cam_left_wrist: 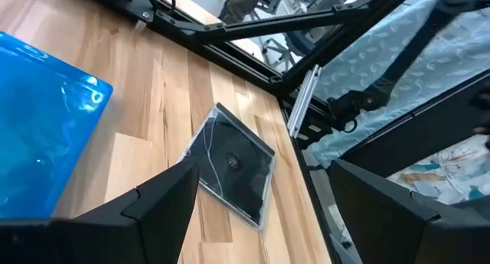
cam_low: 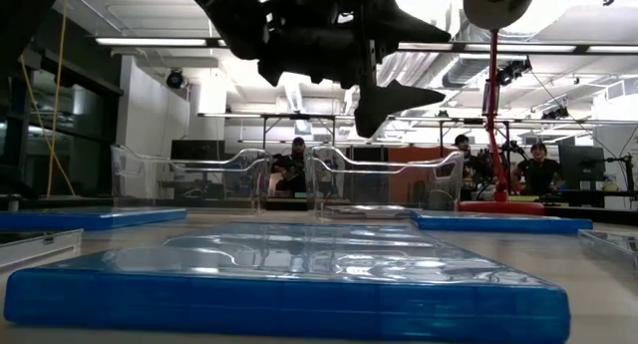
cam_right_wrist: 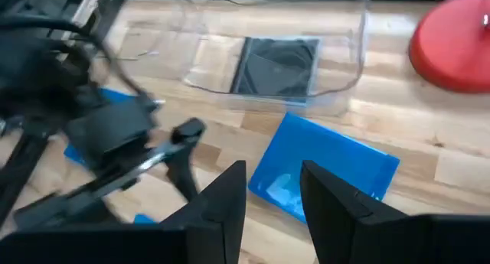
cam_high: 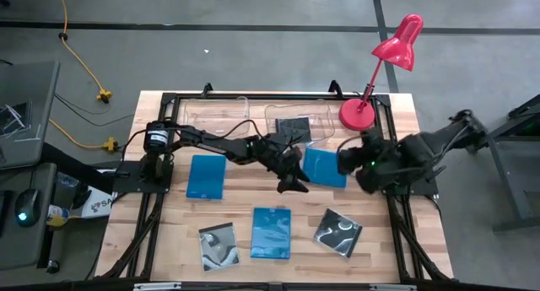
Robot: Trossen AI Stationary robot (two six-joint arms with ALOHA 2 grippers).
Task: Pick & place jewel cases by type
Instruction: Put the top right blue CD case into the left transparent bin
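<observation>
Work surface: a pale wooden table with a black frame, standing on a grey concrete floor. A red desk lamp stands at the far right corner. Two clear plastic tubs sit along the far edge — the left tub and the right tub, which holds one black jewel case. Beyond the table the low view shows an open workshop with ceiling strip lights and several people seated at desks.

Jewel cases on the table: a blue case at left, a blue case at front centre, a blue case right of centre, and two swirl-covered black cases at front left and front right.

Left gripper hangs above the table centre, fingers spread wide and released, holding nothing; the right-of-centre blue case lies just beside it, the front right black case ahead of it.

Right gripper hovers near the same blue case, fingers partly parted, nothing between them.
</observation>
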